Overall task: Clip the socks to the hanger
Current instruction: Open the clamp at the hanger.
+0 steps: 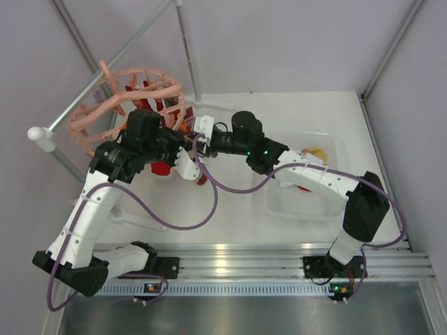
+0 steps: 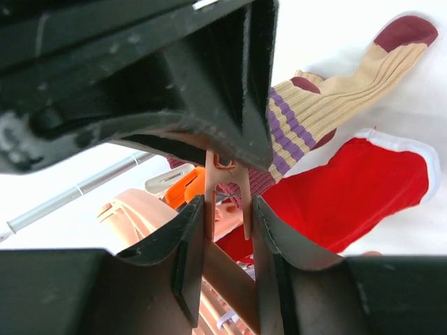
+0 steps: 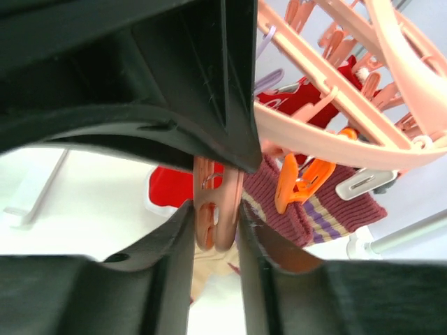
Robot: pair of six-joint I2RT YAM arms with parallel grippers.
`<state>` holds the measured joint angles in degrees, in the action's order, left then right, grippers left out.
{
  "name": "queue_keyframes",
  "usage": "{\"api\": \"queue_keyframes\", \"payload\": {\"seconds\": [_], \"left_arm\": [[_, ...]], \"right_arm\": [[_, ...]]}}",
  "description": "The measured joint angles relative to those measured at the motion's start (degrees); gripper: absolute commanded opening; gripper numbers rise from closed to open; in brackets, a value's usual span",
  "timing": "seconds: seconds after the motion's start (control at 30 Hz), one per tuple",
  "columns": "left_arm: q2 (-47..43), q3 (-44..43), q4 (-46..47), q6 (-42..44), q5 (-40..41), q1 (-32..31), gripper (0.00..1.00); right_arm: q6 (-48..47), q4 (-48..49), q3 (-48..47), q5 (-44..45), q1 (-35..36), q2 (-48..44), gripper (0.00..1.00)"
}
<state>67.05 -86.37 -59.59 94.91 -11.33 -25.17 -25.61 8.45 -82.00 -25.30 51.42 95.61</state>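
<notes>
Two closed grips: left gripper (image 2: pixel 222 213) squeezes clip handles (image 2: pixel 210 185), right gripper (image 3: pixel 215 218) steadies a peach clip (image 3: pixel 211 199) edgewise, presumably readying it for the striped sock (image 3: pixel 325 213).

A flat white tabletop (image 1: pixel 279 118) fills the middle of the overhead view, closed in behind and at both sides by plain pale lilac-grey walls (image 1: pixel 293 42). A slim grey metal upright pole (image 1: pixel 188 49) rises near the back, and a slanting grey metal rail with a round white end cap (image 1: pixel 40 136) crosses at the left. A ribbed silver aluminium strip (image 1: pixel 265 262) runs along the near edge, catching bright glare from soft, even light. Below it lies a dull grey surface (image 1: pixel 244 314).
</notes>
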Motion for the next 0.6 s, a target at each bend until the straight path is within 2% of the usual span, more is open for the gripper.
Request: {"api": "queue_keyframes", "payload": {"seconds": [0.33,0.43,0.6], "left_arm": [[0.39,-0.13,-0.74,0.07,2.19,0.76,0.00],[0.39,-0.13,-0.68,-0.04,2.14,0.76,0.00],[0.00,0.22,0.13,-0.33,1.25,0.76,0.00]], "right_arm": [[1.70,-3.43,0.66,-2.25,-4.83,-2.60,0.75],[1.77,-5.20,0.72,-2.99,-6.51,-3.76,0.86],[2.29,-9.05,1.79,-3.69,-9.35,-6.14,0.96]]}}
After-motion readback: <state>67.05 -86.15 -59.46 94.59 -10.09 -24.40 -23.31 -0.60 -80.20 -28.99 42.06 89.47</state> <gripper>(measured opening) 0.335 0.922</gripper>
